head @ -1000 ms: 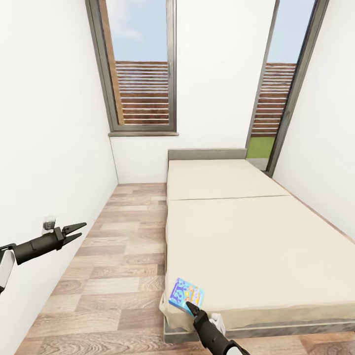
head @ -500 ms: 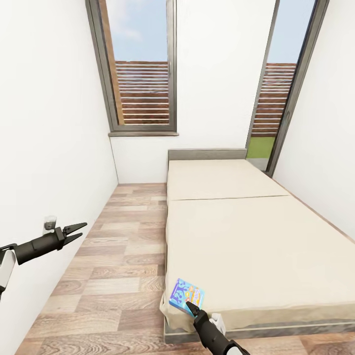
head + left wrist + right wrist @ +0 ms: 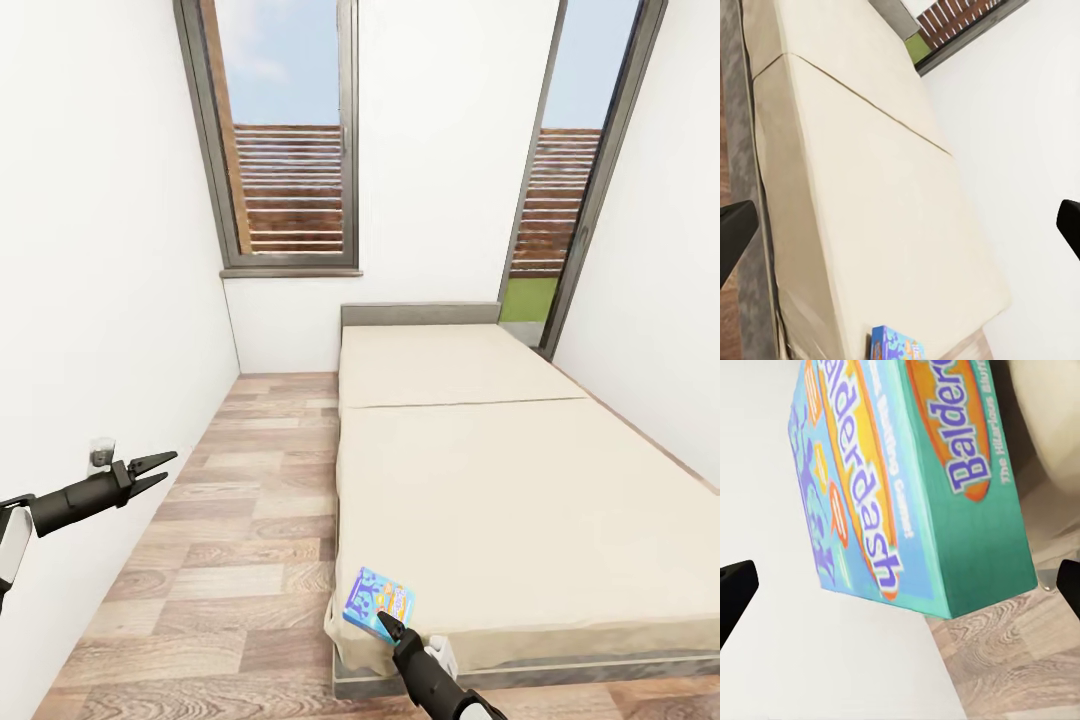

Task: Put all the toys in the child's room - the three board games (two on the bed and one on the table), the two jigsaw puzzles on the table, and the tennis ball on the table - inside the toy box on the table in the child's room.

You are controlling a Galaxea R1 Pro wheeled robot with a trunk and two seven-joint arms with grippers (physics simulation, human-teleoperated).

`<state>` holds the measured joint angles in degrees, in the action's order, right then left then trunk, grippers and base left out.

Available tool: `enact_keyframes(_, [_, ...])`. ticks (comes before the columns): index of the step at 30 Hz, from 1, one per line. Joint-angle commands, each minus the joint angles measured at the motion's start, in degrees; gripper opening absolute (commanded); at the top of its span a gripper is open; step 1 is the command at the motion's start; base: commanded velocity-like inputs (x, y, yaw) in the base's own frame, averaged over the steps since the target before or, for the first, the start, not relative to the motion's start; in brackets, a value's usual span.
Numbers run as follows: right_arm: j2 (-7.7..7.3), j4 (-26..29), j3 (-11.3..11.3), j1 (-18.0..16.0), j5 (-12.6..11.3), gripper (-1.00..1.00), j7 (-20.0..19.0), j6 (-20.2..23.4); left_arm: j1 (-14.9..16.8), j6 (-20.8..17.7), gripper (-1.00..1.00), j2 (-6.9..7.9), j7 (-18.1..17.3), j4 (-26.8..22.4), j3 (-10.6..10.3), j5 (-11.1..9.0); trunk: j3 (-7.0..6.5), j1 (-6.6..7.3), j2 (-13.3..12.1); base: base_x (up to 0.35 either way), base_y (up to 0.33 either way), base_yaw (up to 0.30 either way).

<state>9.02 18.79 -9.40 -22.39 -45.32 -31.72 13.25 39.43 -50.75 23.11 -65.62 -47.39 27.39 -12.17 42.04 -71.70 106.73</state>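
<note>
one board game [image 3: 379, 602] on beige bed [image 3: 520, 480].

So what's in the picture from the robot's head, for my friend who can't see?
A blue board game lies at the near corner of a beige bed, with the right gripper at its edge. The open left gripper hovers over the wood floor, near a white wall.
</note>
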Motion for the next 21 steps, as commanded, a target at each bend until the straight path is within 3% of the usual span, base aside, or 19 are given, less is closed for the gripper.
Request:
enact_keyframes(1, [0.03, 0.0, -0.3, 0.0, -0.5, 1.00, -0.1, 0.6, 0.0, -0.3, 1.00, 0.01, -0.1, 0.0, 0.0, -0.1, -0.13, 0.23, -0.4, 0.000, 0.000, 0.000])
enact_keyframes(21, [0.03, 0.0, -0.3, 0.0, -0.5, 1.00, -0.1, 0.6, 0.0, -0.3, 1.00, 0.01, -0.1, 0.0, 0.0, -0.1, -0.67, 0.89, -1.6, 0.000, 0.000, 0.000])
